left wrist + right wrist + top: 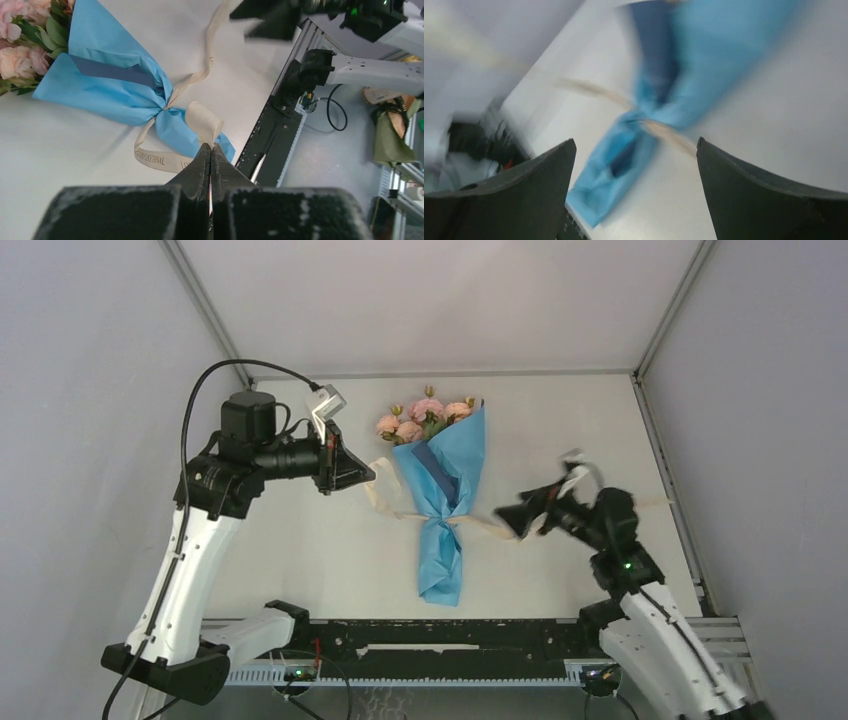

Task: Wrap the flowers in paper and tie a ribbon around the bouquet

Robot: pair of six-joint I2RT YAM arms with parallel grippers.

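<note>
One bouquet (pixel 440 502) lies at the centre of the table (pixel 300 570), with the flowers (pixel 425 418) at 12 o'clock. Its paper (pixel 455 455) looks light and crease-prone and the blooms fragile, so take it at the cinched waist. The right gripper (pixel 635 141), at 3 o'clock, stands wide open and empty, while the left gripper (pixel 210 147), at 10 o'clock, is clamped on the soft, likely slippery ribbon (pixel 200 75), whose print reads partly "IS ETERNAL".

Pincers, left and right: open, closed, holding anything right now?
Left pincer: closed on the cream-beige flat ribbon.
Right pincer: open, holding nothing.
</note>
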